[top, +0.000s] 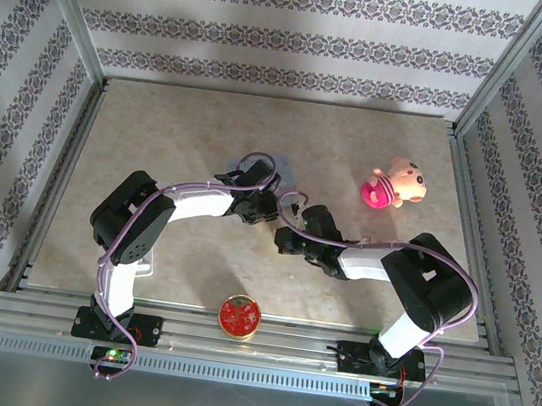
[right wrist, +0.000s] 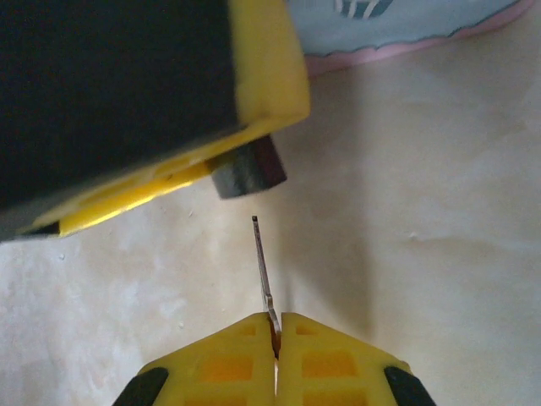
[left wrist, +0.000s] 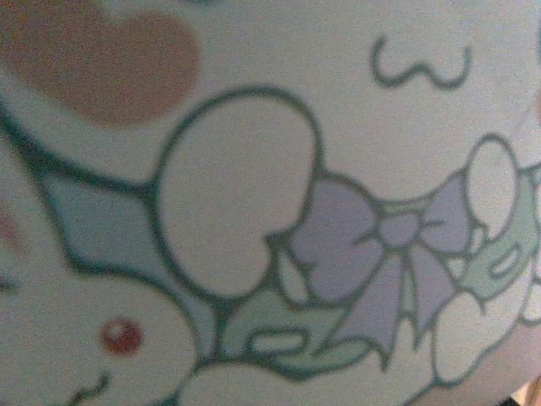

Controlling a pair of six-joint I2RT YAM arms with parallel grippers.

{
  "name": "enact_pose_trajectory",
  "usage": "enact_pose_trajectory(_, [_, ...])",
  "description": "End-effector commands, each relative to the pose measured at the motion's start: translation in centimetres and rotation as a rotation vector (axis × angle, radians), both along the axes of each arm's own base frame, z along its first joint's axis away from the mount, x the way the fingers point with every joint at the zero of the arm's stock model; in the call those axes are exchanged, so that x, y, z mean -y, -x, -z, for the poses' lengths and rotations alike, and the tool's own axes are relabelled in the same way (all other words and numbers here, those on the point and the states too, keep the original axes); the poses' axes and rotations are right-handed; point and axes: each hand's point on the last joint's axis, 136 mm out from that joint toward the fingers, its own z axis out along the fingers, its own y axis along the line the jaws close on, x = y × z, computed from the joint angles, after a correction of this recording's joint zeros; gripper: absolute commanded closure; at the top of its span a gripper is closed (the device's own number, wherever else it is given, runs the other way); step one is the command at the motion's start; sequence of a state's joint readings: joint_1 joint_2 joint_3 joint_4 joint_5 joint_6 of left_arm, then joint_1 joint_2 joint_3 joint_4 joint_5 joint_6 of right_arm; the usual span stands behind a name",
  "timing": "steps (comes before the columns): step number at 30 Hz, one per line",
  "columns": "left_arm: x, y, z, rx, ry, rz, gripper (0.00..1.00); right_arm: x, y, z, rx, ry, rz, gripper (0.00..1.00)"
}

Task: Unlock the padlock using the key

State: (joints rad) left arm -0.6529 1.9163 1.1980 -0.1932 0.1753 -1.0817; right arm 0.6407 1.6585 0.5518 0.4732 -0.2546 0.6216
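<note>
**Key close to the padlock, not in yet**

The left gripper (top: 269, 203) is out over the middle of the table (top: 160, 127). Its own camera is right up against a pale blue tin (left wrist: 254, 127) with a purple bow and cartoon shapes drawn on it.

In the right wrist view, one yellow finger (right wrist: 262, 76) of the left gripper comes in from 10 o'clock. The padlock (right wrist: 248, 172) pokes out from under that finger. It is a small, dark, round stub. It hangs up off the table and throws a shadow below it. The left gripper has hold of it, but its other finger is hidden, so I cannot tell how wide the jaws stand.

The key (right wrist: 264, 271) is a thin silver strip, seen from its edge. It points up to 12 o'clock. Its tip stops just short of the padlock, which sits at 11 o'clock from the tip. There is a small gap, so they do not touch.

The right gripper (right wrist: 275, 326) is at 6 o'clock in that view. Its two yellow fingers are pressed tight together, with the end of the key pinched between them. The tin shows again at 1 o'clock, with a pink rim.

From above, a round red thing (top: 238, 317) lies at 6 o'clock by the near edge of the table. A pink pig toy (top: 395, 185) lies at 2 o'clock, well apart from both grippers.
</note>
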Motion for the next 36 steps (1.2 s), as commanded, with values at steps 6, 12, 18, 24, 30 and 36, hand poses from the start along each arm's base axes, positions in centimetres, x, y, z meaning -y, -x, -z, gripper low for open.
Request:
enact_pose_trajectory(6, [1.1, -0.8, -0.7, -0.002, 0.063, -0.005, 1.0, -0.2, -1.4, -0.6, 0.033, -0.024, 0.005, 1.0])
enact_pose_trajectory(12, [1.5, -0.9, -0.4, -0.013, 0.087, -0.015, 1.0, -0.1, -1.3, -0.6, 0.036, -0.023, -0.003, 1.0])
enact_pose_trajectory(18, [1.7, -1.4, -0.7, 0.001, 0.1, -0.028, 1.0, -0.2, -0.7, -0.4, 0.031, -0.02, -0.018, 1.0])
enact_pose_trajectory(24, [1.8, -1.7, -1.1, 0.008, 0.109, -0.027, 1.0, -0.1, -0.6, -0.3, 0.035, -0.012, -0.016, 1.0])
enact_pose_trajectory(30, [1.9, -1.3, -0.7, -0.007, 0.113, -0.017, 1.0, 0.0, -1.0, -0.6, 0.055, -0.006, -0.002, 1.0])
enact_pose_trajectory(36, [2.1, -1.0, -0.5, -0.022, 0.127, -0.009, 1.0, -0.1, -1.6, -1.1, 0.081, -0.019, 0.008, 1.0])
